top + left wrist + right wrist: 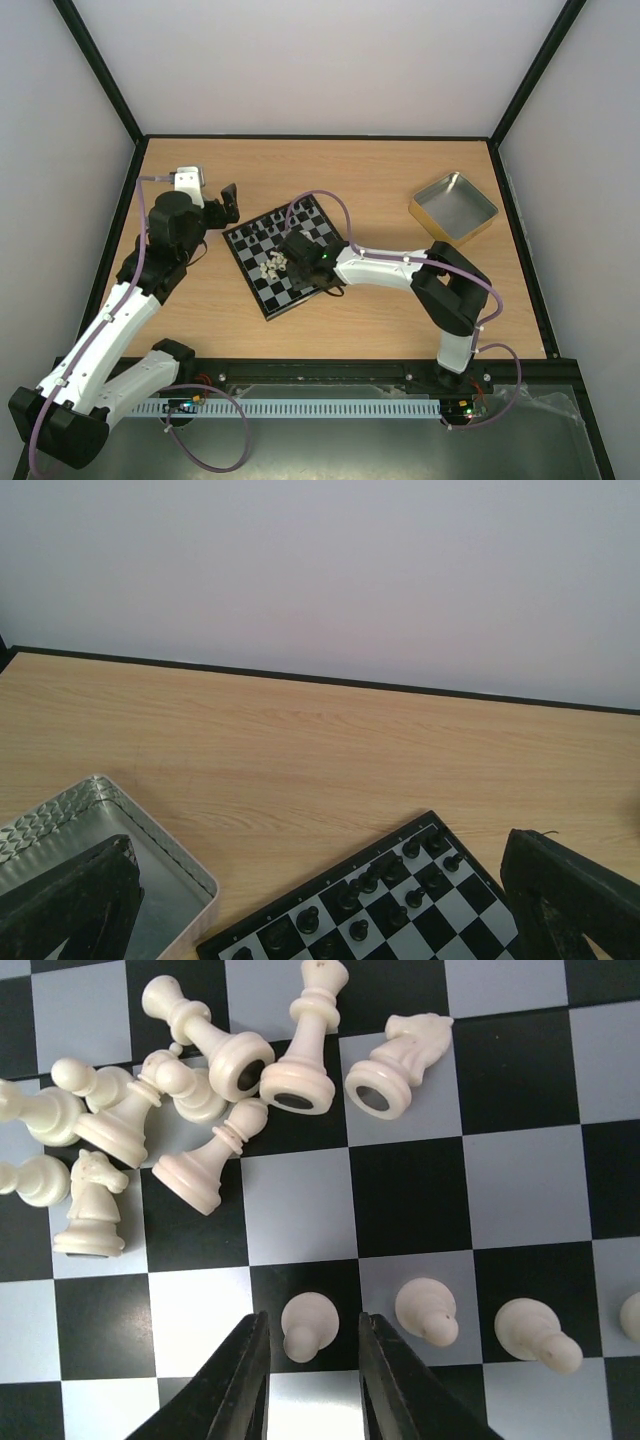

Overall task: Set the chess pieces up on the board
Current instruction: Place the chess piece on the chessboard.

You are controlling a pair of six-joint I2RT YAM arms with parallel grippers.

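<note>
The board (275, 295) lies tilted at the table's middle, also filling the right wrist view (300, 1205). Black chess pieces (390, 880) stand along its far side. Several cream-white pieces (215, 1060) lie toppled in a heap near its centre. A white pawn (308, 1325) stands upright on a dark square between the fingers of my right gripper (312, 1345), with a gap on each side, so the jaws are open. Two more white pawns (428, 1310) stand to its right. My left gripper (318, 845) hovers wide open and empty beyond the board's far left corner.
A silver tray (160, 840) sits under my left gripper's left finger, close to the board's corner. A gold tray (430, 212) rests at the back right. Black-framed walls enclose the wooden table on three sides.
</note>
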